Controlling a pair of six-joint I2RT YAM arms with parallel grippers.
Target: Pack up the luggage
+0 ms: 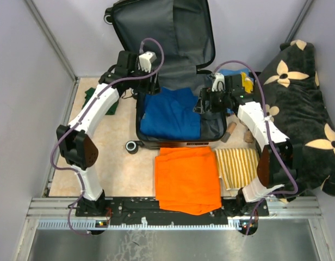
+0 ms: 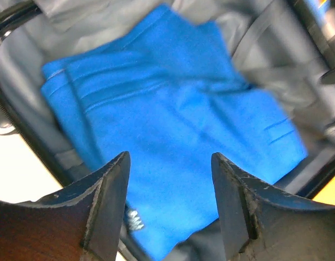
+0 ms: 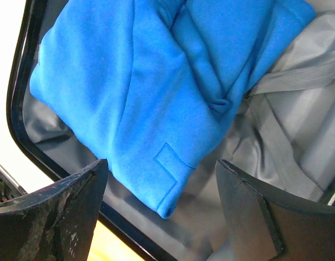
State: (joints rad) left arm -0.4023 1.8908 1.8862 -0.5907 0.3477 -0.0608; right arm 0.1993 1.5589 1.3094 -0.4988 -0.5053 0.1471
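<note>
The luggage sits at the far middle of the table. It is open, with its lid standing up at the back, so the grey inside is easy to reach from above. A folded blue top lies flat in the bottom half and fills most of the left and middle. Grey lining and a strap show on its right. The left gripper hangs over the blue top with its two fingers spread wide and nothing between them. The right gripper is over a corner of the same top, and it is wide open and empty too. I think the top is packed and both grippers are free for the next thing. An orange cloth and a striped yellow cloth lie folded side by side just in front of the case, likely waiting for their turn. Most of the outside of the case is hidden from here, and only the near side and two wheels show. The left wrist view is blurry. Something yellow and blue behind the right arm is mostly covered, and I cannot tell what it is.
</note>
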